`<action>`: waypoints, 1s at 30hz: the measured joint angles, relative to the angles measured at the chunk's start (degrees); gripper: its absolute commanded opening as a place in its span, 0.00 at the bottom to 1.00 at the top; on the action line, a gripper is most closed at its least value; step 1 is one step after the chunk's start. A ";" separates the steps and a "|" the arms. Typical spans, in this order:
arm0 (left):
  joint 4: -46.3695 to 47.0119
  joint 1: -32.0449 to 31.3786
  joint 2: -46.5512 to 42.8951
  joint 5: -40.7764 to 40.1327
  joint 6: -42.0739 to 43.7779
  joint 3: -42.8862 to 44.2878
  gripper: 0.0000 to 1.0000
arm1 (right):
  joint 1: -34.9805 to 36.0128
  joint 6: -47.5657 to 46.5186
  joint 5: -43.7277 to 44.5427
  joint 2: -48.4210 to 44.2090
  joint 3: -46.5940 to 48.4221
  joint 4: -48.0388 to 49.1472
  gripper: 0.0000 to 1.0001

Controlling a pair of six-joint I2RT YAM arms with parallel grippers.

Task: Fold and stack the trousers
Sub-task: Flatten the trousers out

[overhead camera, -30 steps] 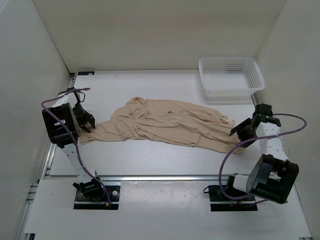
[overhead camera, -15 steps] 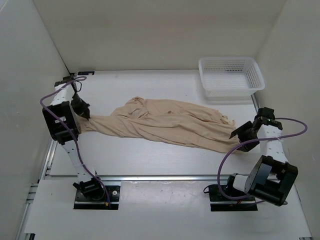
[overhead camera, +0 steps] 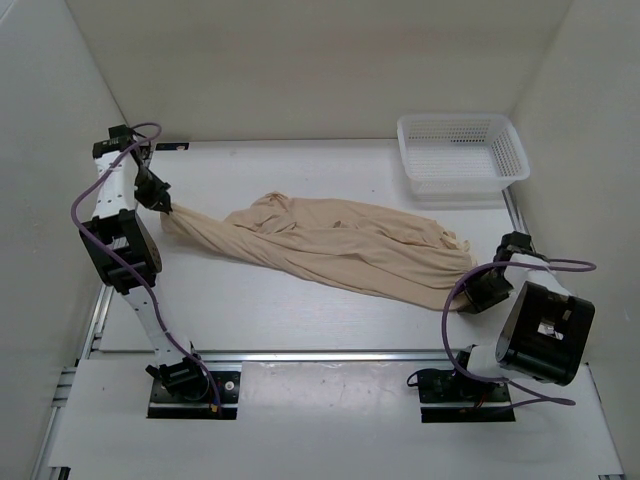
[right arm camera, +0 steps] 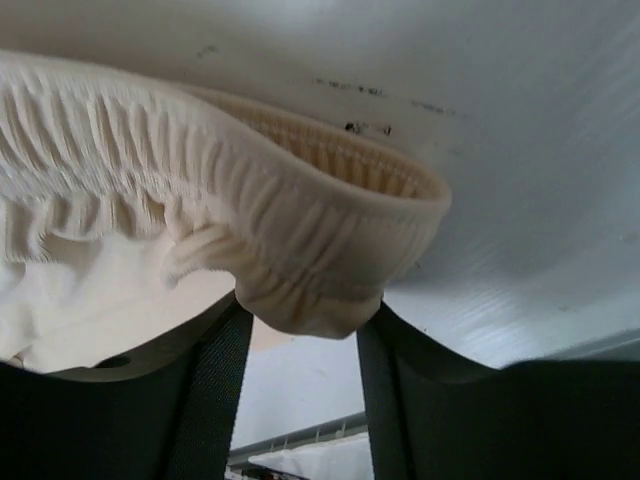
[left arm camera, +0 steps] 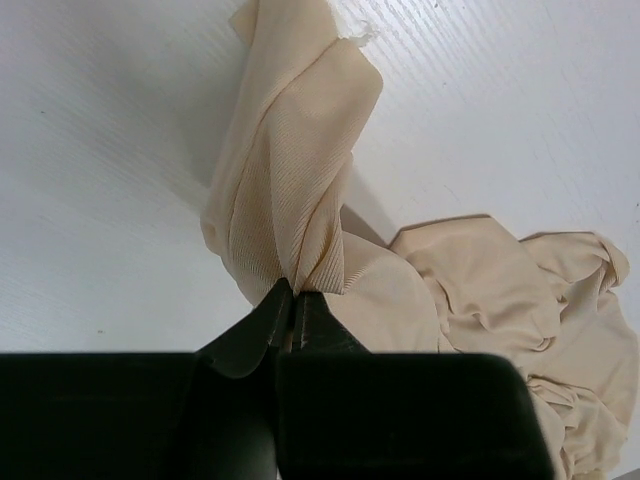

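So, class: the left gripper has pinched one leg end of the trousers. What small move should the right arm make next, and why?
Probably close the right gripper on the waistband. Its fingers straddle the elastic edge but look apart, while the left gripper is shut on the far end of the trousers. Both ends likely need holding before folding.

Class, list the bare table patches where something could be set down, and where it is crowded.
Free: far strip between trousers, back wall and basket; near strip between trousers and arm bases. Crowded: middle diagonal, under the trousers.
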 measured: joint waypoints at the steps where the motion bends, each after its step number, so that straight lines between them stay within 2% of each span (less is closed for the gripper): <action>1: -0.15 0.00 0.00 0.17 0.02 0.04 0.10 | 0.00 0.46 0.24 0.00 -0.28 0.76 0.35; 5: -0.94 0.00 0.02 1.20 0.02 0.90 0.10 | 0.07 2.21 1.44 0.24 -0.72 3.89 0.00; 10: -1.66 -0.11 0.81 2.47 0.22 6.43 0.10 | 0.50 3.74 3.21 4.31 6.75 2.86 0.00; 17: -2.34 -1.31 7.63 8.20 0.61 28.00 0.10 | 0.92 4.55 3.23 7.80 36.06 -0.66 0.00; 20: 1.84 -1.55 4.98 11.61 0.48 28.11 0.10 | 0.92 4.72 3.28 5.97 43.69 -1.01 0.00; 23: 7.23 -0.74 -3.39 13.88 0.31 20.09 0.13 | 0.92 4.81 4.20 0.55 43.39 -2.29 0.00; 25: 9.70 0.22 -10.05 13.88 0.50 14.12 0.38 | 0.85 4.81 4.96 -4.02 40.04 -3.28 0.00; 26: 10.67 0.79 -13.94 13.29 0.68 10.47 0.71 | 0.81 4.81 5.44 -6.16 37.57 -3.28 0.00; 27: 11.47 1.46 -17.81 12.33 0.96 6.73 0.99 | 0.79 4.79 6.01 -8.59 34.21 -3.23 0.00; 30: 13.92 3.19 -27.08 9.38 1.18 -5.25 0.99 | 0.44 4.72 7.50 -13.25 23.26 -4.63 0.00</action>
